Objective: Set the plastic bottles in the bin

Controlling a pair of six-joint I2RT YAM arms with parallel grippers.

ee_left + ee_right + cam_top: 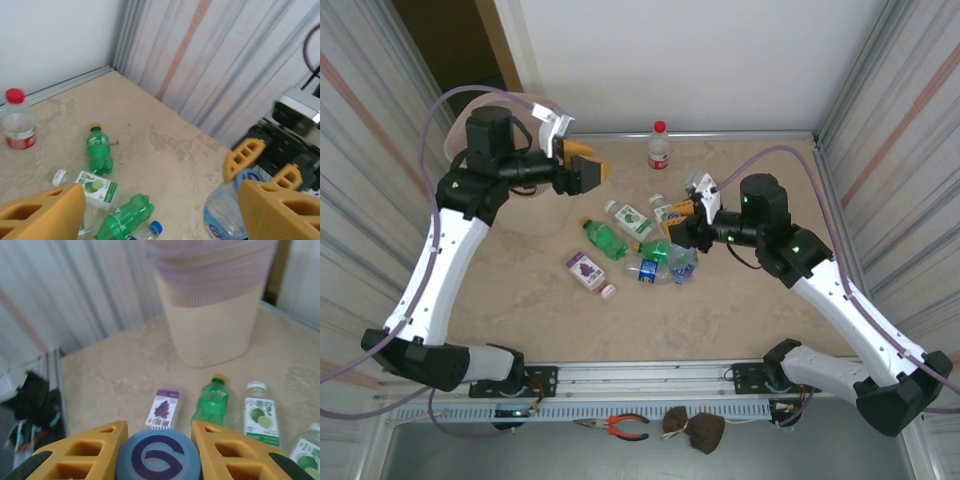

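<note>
Tabletop point(110, 375), right tool point(159, 432) tight around bottle point(159, 460)

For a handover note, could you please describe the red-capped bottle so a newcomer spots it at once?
Look to the white back wall. At its foot, near the middle, one clear bottle stands upright and alone. Its red cap and red label set it apart from the green and clear bottles lying clustered farther forward.

Even, soft light; wrist views slightly blurred
</note>
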